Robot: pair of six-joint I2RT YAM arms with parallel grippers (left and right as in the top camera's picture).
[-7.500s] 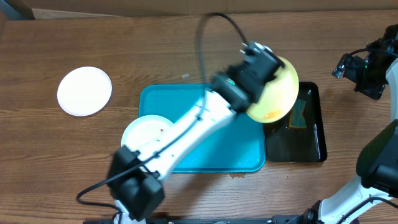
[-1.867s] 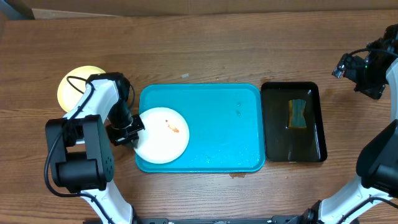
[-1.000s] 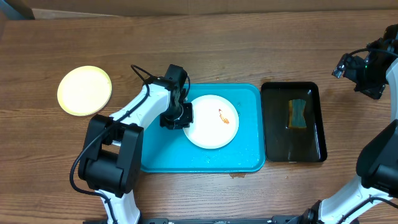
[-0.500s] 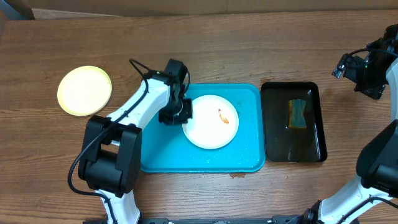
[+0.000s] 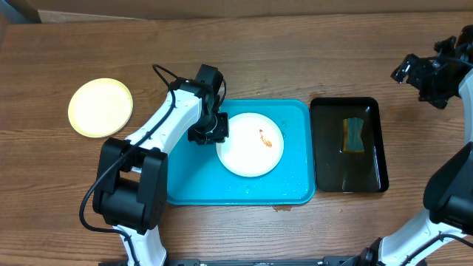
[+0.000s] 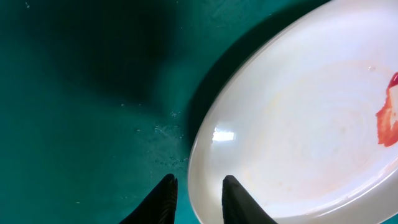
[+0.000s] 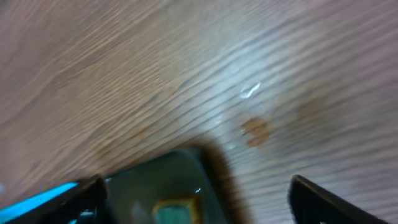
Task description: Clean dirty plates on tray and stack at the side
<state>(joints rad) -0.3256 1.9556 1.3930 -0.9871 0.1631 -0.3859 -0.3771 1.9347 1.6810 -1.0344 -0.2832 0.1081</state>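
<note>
A white plate [image 5: 250, 144] with an orange-red smear [image 5: 264, 137] lies flat in the middle of the turquoise tray [image 5: 295, 185]. My left gripper [image 5: 211, 135] is at its left rim. In the left wrist view the plate [image 6: 298, 130] fills the right side. My left gripper [image 6: 199, 178] straddles the rim, slightly open: one finger over the plate, the other beside it with a strip of tray [image 6: 74, 112] between. A pale yellow plate [image 5: 100, 108] rests on the table at far left. My right gripper [image 5: 421, 70] hangs open and empty at the far right.
A black tray [image 5: 373, 174] right of the turquoise one holds a sponge [image 5: 355, 134]. The blurred right wrist view looks past my right gripper [image 7: 196, 182] at the black tray's corner [image 7: 180, 168] and bare wood.
The left gripper slid the white plate from the tray's left edge to its middle, then loosened and shifted slightly. The plate stays still now. The right arm has begun to move.
</note>
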